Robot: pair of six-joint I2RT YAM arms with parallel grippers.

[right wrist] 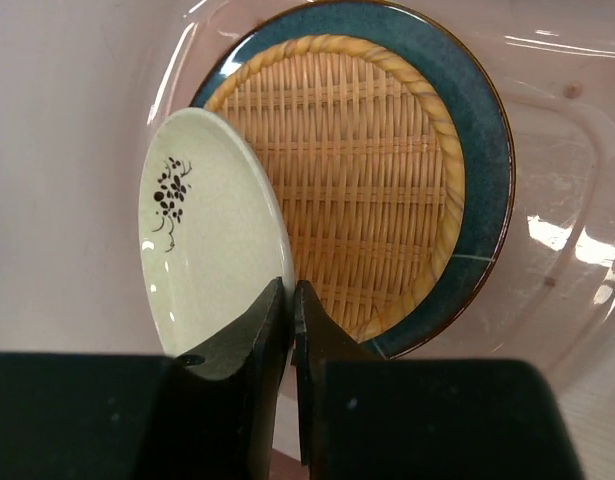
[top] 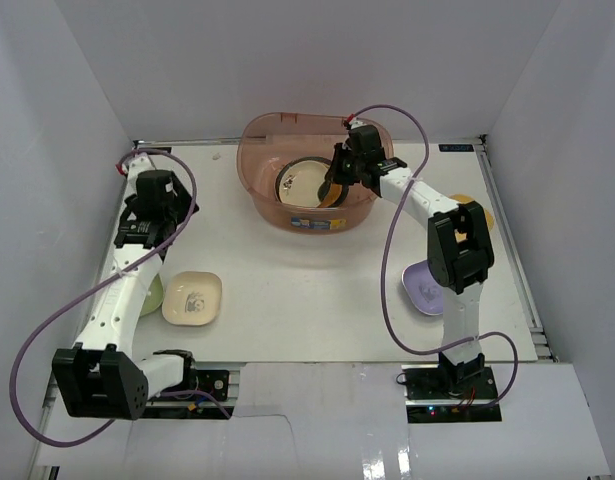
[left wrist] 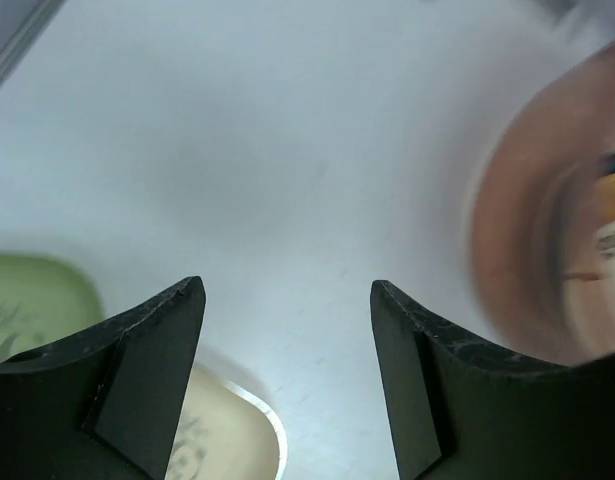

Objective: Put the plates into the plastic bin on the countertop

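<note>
My right gripper (top: 339,176) (right wrist: 292,290) is shut on the rim of a cream plate with a small black flower mark (right wrist: 207,240) (top: 305,184). It holds the plate on edge inside the pinkish plastic bin (top: 259,198) (right wrist: 577,250). Under it, an orange woven-look plate (right wrist: 357,170) lies on a teal round plate (right wrist: 482,150) on the bin's floor. My left gripper (top: 139,238) (left wrist: 287,300) is open and empty above the countertop (top: 307,290), near a green plate (top: 152,293) (left wrist: 27,300) and a cream rounded-square plate (top: 193,298) (left wrist: 222,440).
A lavender plate (top: 422,287) lies by the right arm's base, partly hidden by the arm. A yellow plate (top: 485,212) shows just behind the right arm's elbow. White walls stand on three sides. The bin also shows blurred at the right of the left wrist view (left wrist: 517,250).
</note>
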